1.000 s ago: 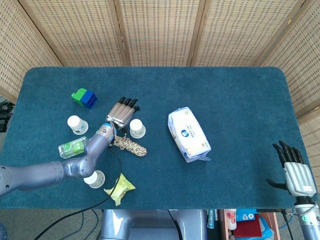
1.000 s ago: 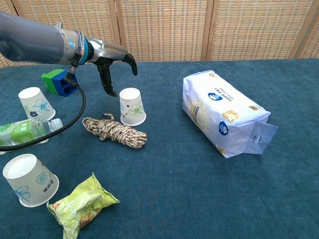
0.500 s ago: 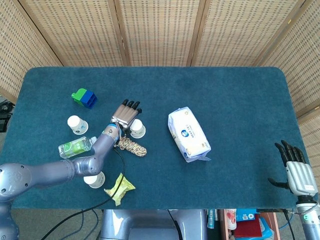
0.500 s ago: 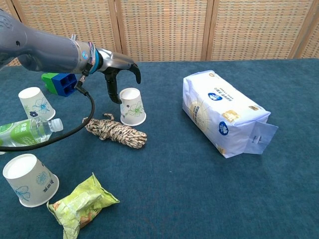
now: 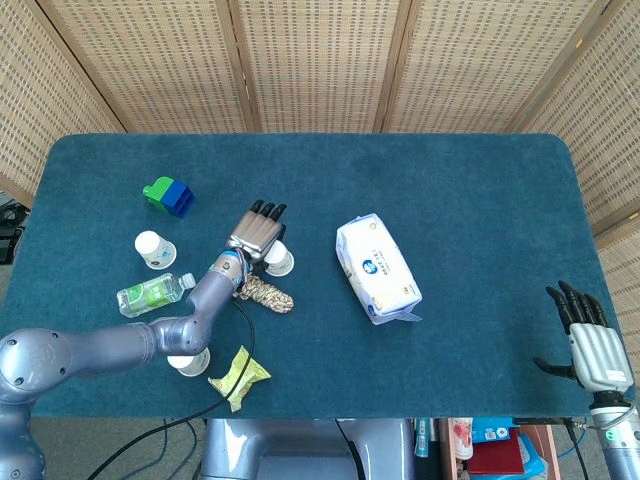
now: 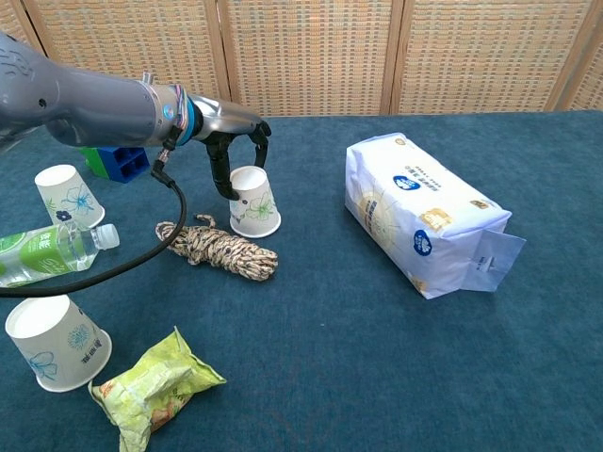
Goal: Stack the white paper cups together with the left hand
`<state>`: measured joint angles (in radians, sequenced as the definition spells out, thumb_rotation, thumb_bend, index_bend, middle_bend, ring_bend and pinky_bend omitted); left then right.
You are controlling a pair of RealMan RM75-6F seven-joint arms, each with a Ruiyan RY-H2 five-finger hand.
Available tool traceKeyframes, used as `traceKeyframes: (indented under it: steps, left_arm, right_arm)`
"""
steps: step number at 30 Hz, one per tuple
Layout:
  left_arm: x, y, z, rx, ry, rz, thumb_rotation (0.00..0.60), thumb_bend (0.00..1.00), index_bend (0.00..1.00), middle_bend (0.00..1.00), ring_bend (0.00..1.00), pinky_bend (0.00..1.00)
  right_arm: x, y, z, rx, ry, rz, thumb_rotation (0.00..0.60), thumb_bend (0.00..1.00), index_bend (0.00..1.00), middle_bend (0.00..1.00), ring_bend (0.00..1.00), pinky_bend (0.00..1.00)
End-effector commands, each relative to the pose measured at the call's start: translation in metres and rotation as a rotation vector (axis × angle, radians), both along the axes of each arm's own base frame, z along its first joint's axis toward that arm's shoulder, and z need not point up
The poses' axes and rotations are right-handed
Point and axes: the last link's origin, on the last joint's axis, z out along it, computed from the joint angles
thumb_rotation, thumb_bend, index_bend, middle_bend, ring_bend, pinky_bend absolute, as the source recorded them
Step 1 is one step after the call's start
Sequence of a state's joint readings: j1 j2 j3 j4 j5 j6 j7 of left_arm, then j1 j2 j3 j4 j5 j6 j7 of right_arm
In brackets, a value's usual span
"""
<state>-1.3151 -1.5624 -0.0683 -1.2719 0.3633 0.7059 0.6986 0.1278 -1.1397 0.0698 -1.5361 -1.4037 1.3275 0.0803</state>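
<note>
I have the left hand [image 6: 236,151] arched over the inverted middle cup [image 6: 252,201], fingers spread wide either side of its base, nothing gripped yet; top approach because cups sit mouth-down. Second cup [image 6: 69,195] sits well left of the hand, third cup [image 6: 55,340] nearer me, both inverted, nothing visible inside. Rope [image 6: 216,249] lies just below the hand. Right hand [image 5: 590,340] idle, fingers apart.

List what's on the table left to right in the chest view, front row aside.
Paper cup beside the bottle → blue and green block → left hand → middle paper cup → tissue pack.
</note>
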Motion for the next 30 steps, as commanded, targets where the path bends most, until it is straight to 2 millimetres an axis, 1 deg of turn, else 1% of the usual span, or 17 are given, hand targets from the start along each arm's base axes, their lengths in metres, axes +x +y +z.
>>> traceKeyframes:
  steps: [1,4,7,10,12,13,16,17,20,25,26,27,30]
  left_arm:
    - [0.000,-0.004,0.012,0.008,-0.019,-0.012,0.600,0.26,0.46,0.00,0.00,0.00]
    - [0.002,-0.010,0.027,0.013,-0.036,-0.029,0.600,0.27,0.46,0.00,0.00,0.00]
    - [0.008,-0.021,0.053,0.026,-0.066,-0.056,0.600,0.26,0.46,0.00,0.00,0.00]
    - [0.009,-0.039,0.084,0.037,-0.090,-0.086,0.600,0.26,0.46,0.00,0.00,0.00]
    - [0.008,-0.049,0.098,0.036,-0.099,-0.097,0.600,0.26,0.46,0.00,0.00,0.00]
    - [0.006,-0.057,0.108,0.037,-0.105,-0.102,0.600,0.26,0.46,0.00,0.00,0.00]
    - [0.003,-0.069,0.122,0.034,-0.116,-0.108,0.600,0.26,0.46,0.00,0.00,0.00]
    - [0.000,-0.077,0.129,0.031,-0.124,-0.109,0.600,0.26,0.46,0.00,0.00,0.00]
    - [-0.005,-0.092,0.141,0.022,-0.138,-0.113,0.600,0.26,0.46,0.00,0.00,0.00]
    - [-0.024,-0.127,0.163,-0.003,-0.135,-0.140,0.600,0.27,0.46,0.00,0.00,0.00]
    - [-0.035,-0.147,0.169,-0.019,-0.119,-0.137,0.600,0.26,0.46,0.00,0.00,0.00]
    - [-0.041,-0.157,0.173,-0.023,-0.118,-0.142,0.600,0.26,0.46,0.00,0.00,0.00]
    - [-0.055,-0.175,0.178,-0.040,-0.115,-0.159,0.600,0.26,0.46,0.00,0.00,0.00]
  right_arm:
    - [-0.001,0.000,0.000,0.001,0.002,-0.003,0.600,0.00,0.00,0.00,0.00,0.00]
    - [-0.001,0.000,0.000,0.001,0.006,-0.005,0.600,0.00,0.00,0.00,0.00,0.00]
    - [0.000,0.000,0.001,-0.004,0.009,-0.002,0.600,0.00,0.00,0.00,0.00,0.00]
    - [0.001,0.001,0.000,-0.003,0.014,0.001,0.600,0.00,0.00,0.00,0.00,0.00]
    - [0.002,0.001,0.000,-0.005,0.017,0.004,0.600,0.00,0.00,0.00,0.00,0.00]
    - [0.003,0.002,0.000,-0.006,0.019,0.006,0.600,0.00,0.00,0.00,0.00,0.00]
    - [0.003,0.002,0.000,-0.007,0.022,0.005,0.600,0.00,0.00,0.00,0.00,0.00]
    - [0.003,0.002,0.000,-0.010,0.022,0.004,0.600,0.00,0.00,0.00,0.00,0.00]
    - [0.003,0.002,0.002,-0.017,0.022,0.001,0.600,0.00,0.00,0.00,0.00,0.00]
    - [0.003,0.003,0.006,-0.036,0.023,-0.004,0.600,0.00,0.00,0.00,0.00,0.00]
    - [0.003,0.003,0.007,-0.040,0.024,-0.001,0.600,0.00,0.00,0.00,0.00,0.00]
    - [0.004,0.003,0.007,-0.041,0.026,0.001,0.600,0.00,0.00,0.00,0.00,0.00]
    - [0.006,0.004,0.006,-0.041,0.028,0.006,0.600,0.00,0.00,0.00,0.00,0.00]
